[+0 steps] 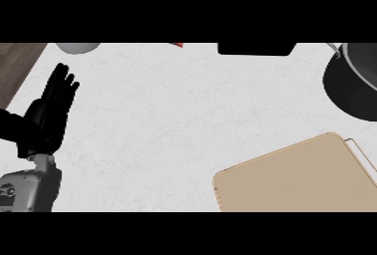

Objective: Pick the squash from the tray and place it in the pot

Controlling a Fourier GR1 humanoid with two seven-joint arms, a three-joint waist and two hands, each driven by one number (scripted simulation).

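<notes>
Left hand [49, 114] rests open, well apart from tray [294, 180] and pot [347, 94].

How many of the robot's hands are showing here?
1: the left hand, open with fingers up, resting at the view's left side. The right hand is out of view.

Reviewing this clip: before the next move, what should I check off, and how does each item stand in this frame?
1. Find the squash: not ok; none shows on the visible part of the tray.
2. Tray fully in view: not ok; it runs past the lower and right edges.
3. Find the pot: ok; at the right edge, partly cut off.
4. Pot contents: cannot tell; its inside is dark.
5. Left robot hand free: ok; open, fingers up, at the left, holding nothing.
6. Right robot hand: cannot tell; not in view.
</notes>
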